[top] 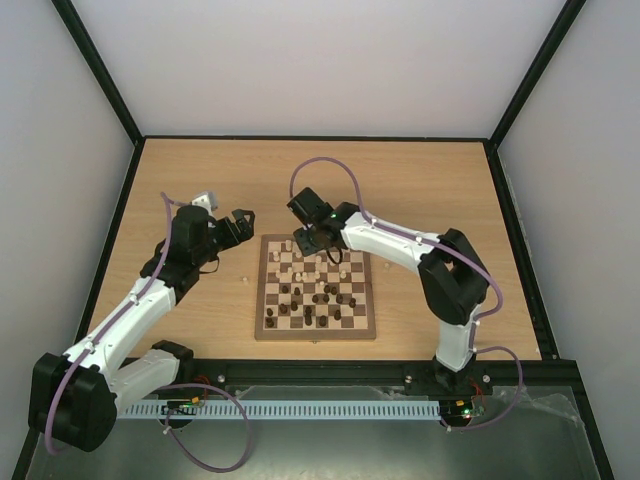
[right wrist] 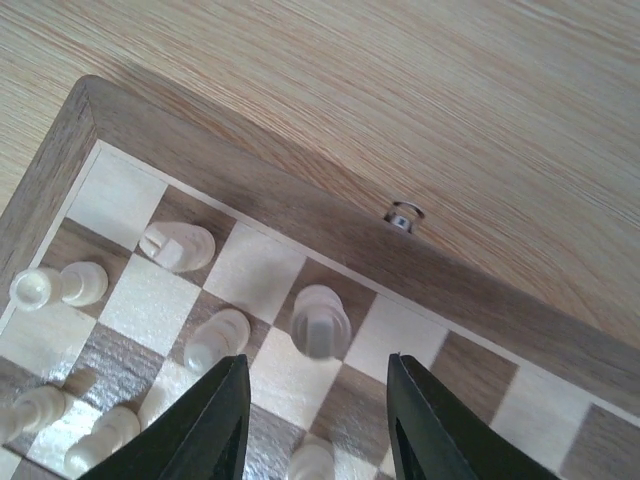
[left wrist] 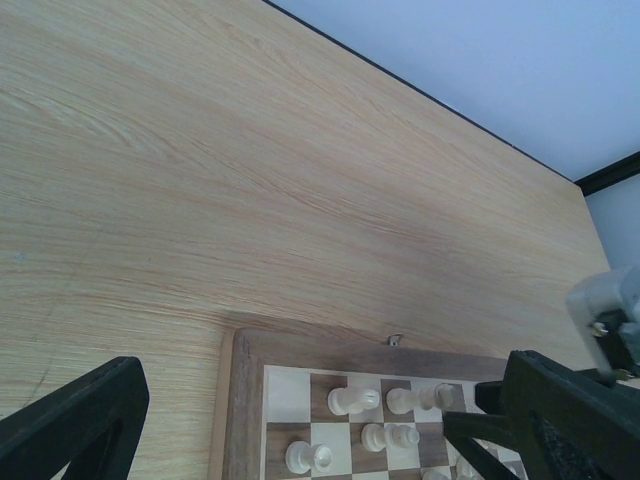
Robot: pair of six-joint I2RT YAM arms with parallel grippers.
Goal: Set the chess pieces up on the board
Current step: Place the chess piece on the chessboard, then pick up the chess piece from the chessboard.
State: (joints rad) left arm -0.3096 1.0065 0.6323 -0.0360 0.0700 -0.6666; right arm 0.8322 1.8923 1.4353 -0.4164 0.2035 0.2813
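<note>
— On the board, mid-table, how complete is the setup?
— Partly, I judge: cream pieces gather in its far rows, while dark pieces lie scattered over its middle and near rows, unranked.
— Materials?
— Smooth turned wood, checkered squares in a mid-brown frame with a small metal clasp, on a pale grained table.
— Grippers?
— Right gripper has its jaws parted at the board's far edge, with one upright cream piece just beyond them, ungripped. Left gripper is spread wide and empty, beside the board's far-left corner.
</note>
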